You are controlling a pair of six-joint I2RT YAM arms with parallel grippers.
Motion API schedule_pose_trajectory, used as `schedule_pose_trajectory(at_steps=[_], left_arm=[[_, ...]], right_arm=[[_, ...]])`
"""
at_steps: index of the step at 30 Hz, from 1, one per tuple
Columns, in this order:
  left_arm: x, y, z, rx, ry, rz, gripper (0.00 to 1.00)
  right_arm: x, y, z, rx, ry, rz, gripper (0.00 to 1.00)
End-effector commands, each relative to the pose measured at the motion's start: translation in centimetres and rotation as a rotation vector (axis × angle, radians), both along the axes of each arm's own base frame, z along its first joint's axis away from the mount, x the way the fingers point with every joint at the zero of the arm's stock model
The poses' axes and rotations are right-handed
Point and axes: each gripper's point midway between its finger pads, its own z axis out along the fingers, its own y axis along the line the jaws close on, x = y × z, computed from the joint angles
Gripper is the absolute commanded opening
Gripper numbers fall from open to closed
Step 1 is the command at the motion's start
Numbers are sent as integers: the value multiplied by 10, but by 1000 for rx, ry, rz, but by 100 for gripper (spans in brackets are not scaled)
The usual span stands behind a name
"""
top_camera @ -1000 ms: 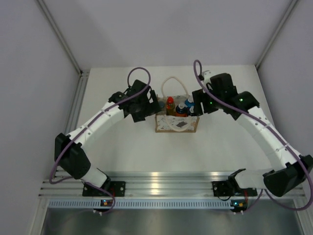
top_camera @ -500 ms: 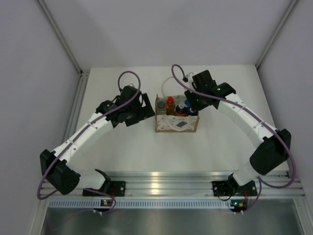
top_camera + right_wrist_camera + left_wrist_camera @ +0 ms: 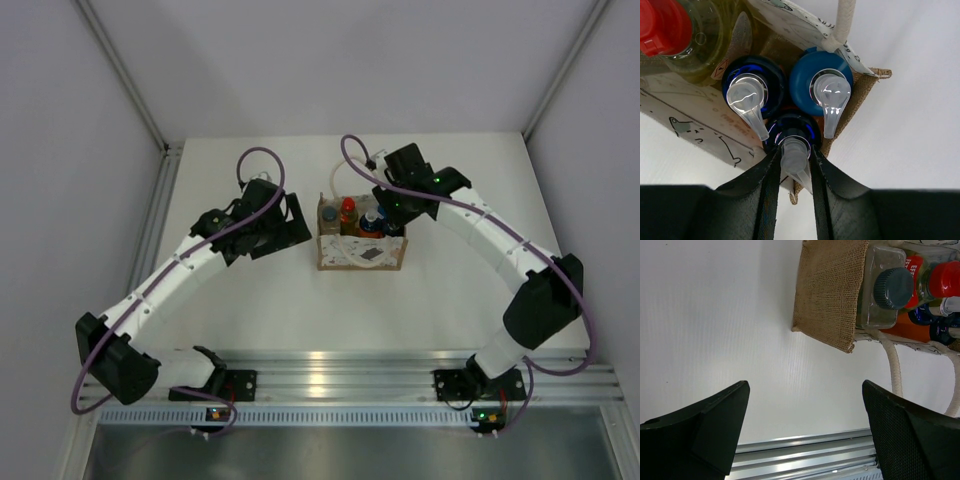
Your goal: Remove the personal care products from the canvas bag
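Over the last second the right arm has swung in over the canvas bag (image 3: pixel 362 256), and the right pincer (image 3: pixel 794 165) now sits down on the bag's right end. Its two fingers press against either side of the clear pump head of the nearest pump bottle (image 3: pixel 790 129), so it appears clenched on that bottle. The left arm has meanwhile backed away from the bag's left wall. The left pincer (image 3: pixel 805 427) hangs spread wide and empty over bare worktop (image 3: pixel 300 300), apart from the bag on its right. Nothing has left the bag yet. The gripped bottle stands inside the bag's right corner, touching two other blue-capped pump bottles (image 3: pixel 747 87) just behind it. The yellow bottle with the red cap (image 3: pixel 700 40) sits toward the bag's middle, and the pale bottle with the dark grey cap (image 3: pixel 893 287) is at the bag's left end. By my reading, the approach is over and the first extraction is about to start. The lift probably needs to go straight up, since the neighbouring pumps crowd close and a rope handle (image 3: pixel 845 20) arches right beside the grip. With the left pincer withdrawn, the light bag may rise along with the bottle.
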Motion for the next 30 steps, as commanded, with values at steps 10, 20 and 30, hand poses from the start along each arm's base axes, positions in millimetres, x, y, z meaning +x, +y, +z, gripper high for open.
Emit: schedule_pose_trajectory(at_steps=[10,20,30], left_arm=[[-2,10,9,31,-42,-1,98],[-4,13,10,36,-44,2,99],[-6,14,12,37,-47,3,98]], right_arm=[[6,8,11,18,-55,6,23],[4,4,12,11,-59,-11,29],[-1,1,14,16,-62,-13,27]])
